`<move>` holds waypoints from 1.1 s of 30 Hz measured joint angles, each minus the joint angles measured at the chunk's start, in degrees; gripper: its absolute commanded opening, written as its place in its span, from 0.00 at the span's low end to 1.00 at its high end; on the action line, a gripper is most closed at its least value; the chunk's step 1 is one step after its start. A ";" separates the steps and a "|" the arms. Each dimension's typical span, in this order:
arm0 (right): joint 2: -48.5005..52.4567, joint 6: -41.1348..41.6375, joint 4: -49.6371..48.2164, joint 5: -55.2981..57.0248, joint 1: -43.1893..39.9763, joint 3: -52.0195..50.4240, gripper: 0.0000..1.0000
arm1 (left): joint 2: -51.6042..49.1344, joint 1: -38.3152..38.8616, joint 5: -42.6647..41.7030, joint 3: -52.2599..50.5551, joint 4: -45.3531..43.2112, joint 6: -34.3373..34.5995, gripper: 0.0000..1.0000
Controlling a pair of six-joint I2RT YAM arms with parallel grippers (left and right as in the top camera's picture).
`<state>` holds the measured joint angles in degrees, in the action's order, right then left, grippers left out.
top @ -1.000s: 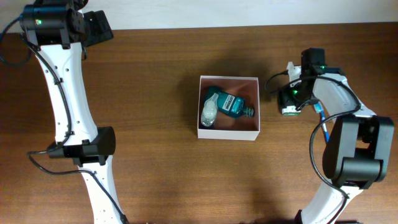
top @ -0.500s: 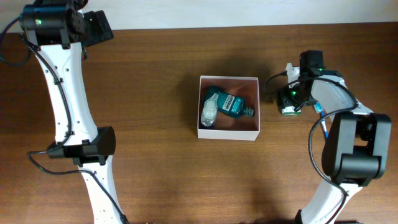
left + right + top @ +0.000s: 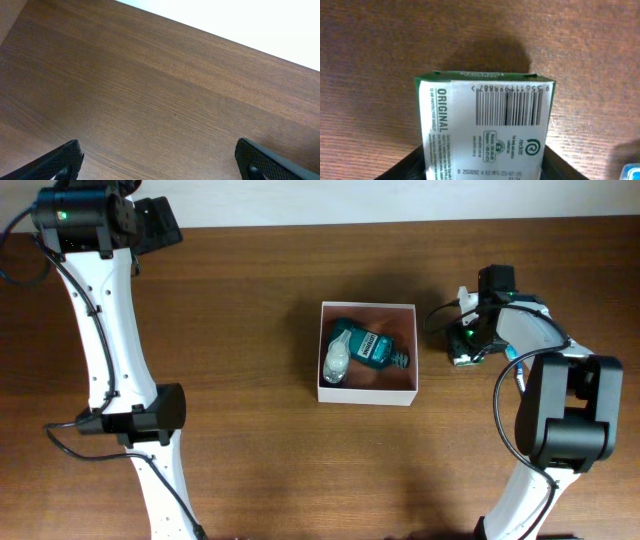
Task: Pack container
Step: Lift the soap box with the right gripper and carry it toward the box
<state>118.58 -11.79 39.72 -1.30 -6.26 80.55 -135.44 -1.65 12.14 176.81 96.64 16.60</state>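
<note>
The container [image 3: 367,396], a square white-walled box with a pinkish-brown inside, stands mid-table. It holds a teal mouthwash bottle [image 3: 368,347] and a small clear bottle [image 3: 336,360]. My right gripper [image 3: 465,345] is to the right of the box, shut on a small green-white packet [image 3: 463,360]. In the right wrist view the packet [image 3: 487,125] sits between both dark fingers, barcode side up, over the wood. My left gripper [image 3: 152,225] is open and empty at the far left back corner; its wide-apart fingertips [image 3: 160,165] show over bare wood.
The brown wooden table [image 3: 240,460] ends at a white wall along the back [image 3: 260,30]. A small blue object [image 3: 632,170] shows at the right wrist view's lower right corner. The left arm's base stands at the left [image 3: 140,420].
The right gripper and wrist have moved down slightly and the jaws have closed a little, the packet staying between the fingers. The left arm has not moved.
</note>
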 measured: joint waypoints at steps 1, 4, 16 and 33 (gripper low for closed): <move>0.00 0.00 -0.02 0.02 0.00 0.00 0.54 | 0.00 0.00 0.00 0.00 0.00 0.00 0.99; 0.00 -0.02 0.00 0.02 0.00 0.00 0.52 | 0.00 0.00 0.00 0.00 0.00 -0.02 0.99; 0.42 0.00 6.56 0.07 0.00 3.08 0.51 | 0.00 0.00 0.00 0.00 0.02 -0.02 0.99; 0.74 0.04 33.73 -7.98 2.03 32.44 0.50 | 0.00 0.00 -0.02 0.00 0.02 -0.02 1.00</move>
<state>119.33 -11.75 73.45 -9.28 -4.23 112.99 -135.44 -1.65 12.12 176.81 96.66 16.58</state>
